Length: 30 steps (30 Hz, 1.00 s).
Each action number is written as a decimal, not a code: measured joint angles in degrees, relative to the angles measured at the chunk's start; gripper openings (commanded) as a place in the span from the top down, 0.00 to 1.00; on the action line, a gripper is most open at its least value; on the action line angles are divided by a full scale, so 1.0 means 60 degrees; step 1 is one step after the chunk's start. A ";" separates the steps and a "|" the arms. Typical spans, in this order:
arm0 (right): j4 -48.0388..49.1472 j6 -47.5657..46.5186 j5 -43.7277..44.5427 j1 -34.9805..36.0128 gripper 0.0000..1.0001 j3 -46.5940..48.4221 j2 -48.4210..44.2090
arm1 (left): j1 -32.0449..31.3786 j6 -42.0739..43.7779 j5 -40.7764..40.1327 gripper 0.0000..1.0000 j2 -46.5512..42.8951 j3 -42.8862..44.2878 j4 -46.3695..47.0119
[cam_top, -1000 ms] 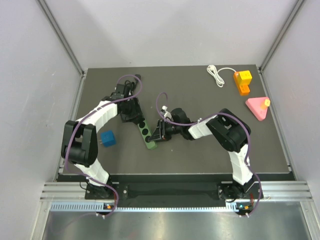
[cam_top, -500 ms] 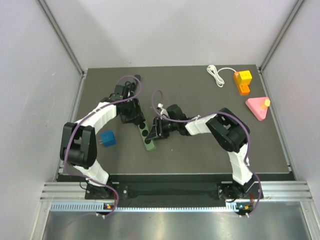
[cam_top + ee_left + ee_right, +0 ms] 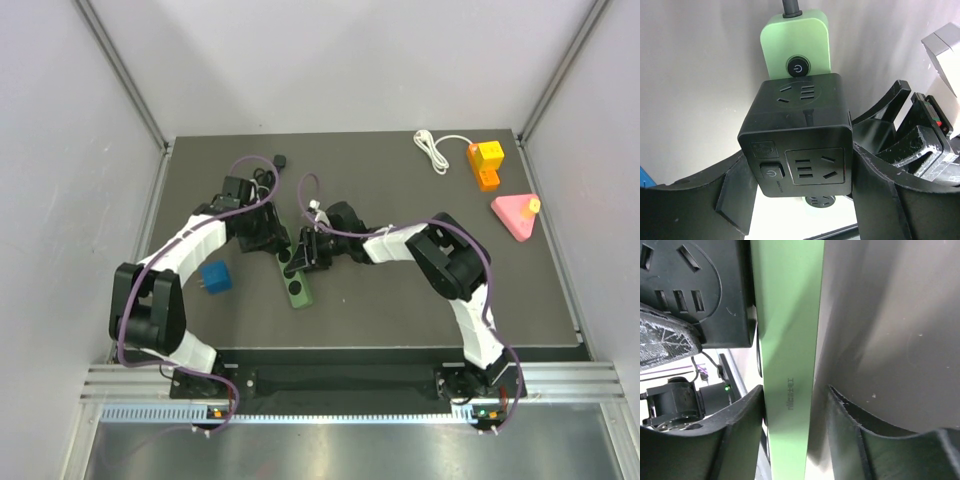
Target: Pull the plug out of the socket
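A green power strip (image 3: 296, 283) lies slantwise on the dark table. A black cube plug (image 3: 800, 135) sits on it, just below the strip's power-button end (image 3: 796, 47). My left gripper (image 3: 800, 162) is shut on the cube's two sides; in the top view it (image 3: 271, 232) is at the strip's far end. My right gripper (image 3: 796, 390) straddles the strip's green side (image 3: 790, 340). Its left finger (image 3: 735, 440) touches the strip, and a narrow shadowed gap separates its right finger (image 3: 865, 440) from it. In the top view it (image 3: 306, 252) is at the strip's middle.
A blue cube (image 3: 216, 278) lies left of the strip. A white cable (image 3: 433, 150), orange and yellow blocks (image 3: 486, 163) and a pink triangle (image 3: 515, 215) are at the far right. The strip's black cord end (image 3: 282, 157) lies near the back edge.
My right gripper has moved left and a little farther away, from beside the strip's near end to around its middle. My left arm has shifted slightly and still holds the cube.
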 measured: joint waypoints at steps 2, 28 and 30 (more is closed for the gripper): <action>-0.0007 0.0055 -0.0040 0.0004 0.60 0.0062 0.0022 | 0.0000 -0.0011 -0.0004 1.00 -0.0051 -0.0051 0.0022; 0.1665 0.1147 -0.0911 -0.0036 0.48 0.0699 0.1115 | 0.0131 -0.0022 -0.0448 1.00 -0.0539 -0.0317 0.0237; 0.2087 0.1384 -0.1016 -0.0073 0.47 0.0561 0.1202 | 0.0127 -0.0033 -0.0419 1.00 -0.0539 -0.0317 0.0233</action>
